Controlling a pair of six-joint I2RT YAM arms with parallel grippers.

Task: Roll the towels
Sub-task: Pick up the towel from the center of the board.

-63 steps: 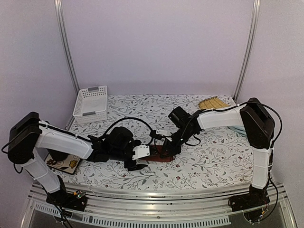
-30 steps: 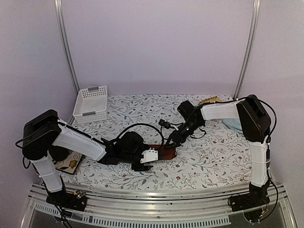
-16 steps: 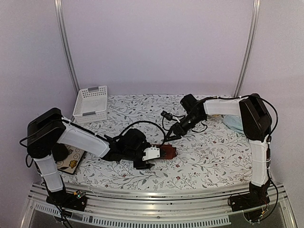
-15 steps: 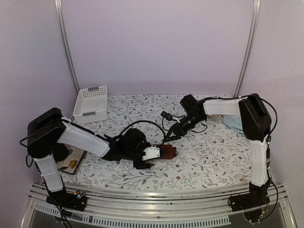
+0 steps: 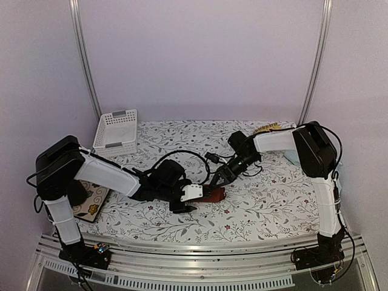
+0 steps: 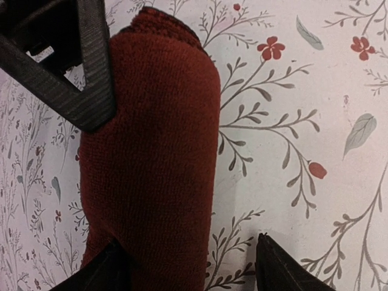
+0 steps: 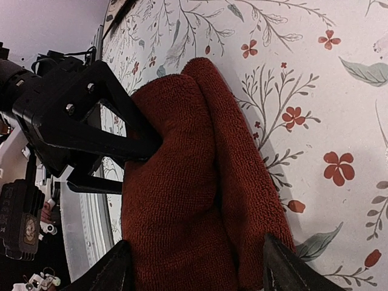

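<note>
The dark rust-red towel (image 5: 210, 194) lies rolled into a thick bundle on the flowered tablecloth, front middle. It takes up about a third of the left wrist view (image 6: 151, 170) and of the right wrist view (image 7: 194, 200). My left gripper (image 5: 193, 195) is open at the roll's left end (image 6: 197, 273), one finger over the roll and the other on bare cloth beside it. My right gripper (image 5: 217, 180) is open and straddles the roll's far end (image 7: 197, 273). The pale blue towel (image 5: 291, 157) lies at the right edge, mostly hidden behind the right arm.
A white slotted basket (image 5: 115, 132) stands at the back left. The yellow bamboo mat (image 5: 267, 128) lies at the back right, behind the right arm. A flowered card (image 5: 85, 209) lies under the left arm at the front left.
My right gripper lifted off the red towel towards the back, then came down again over its far end. My left gripper slid a little to the right along the roll.
</note>
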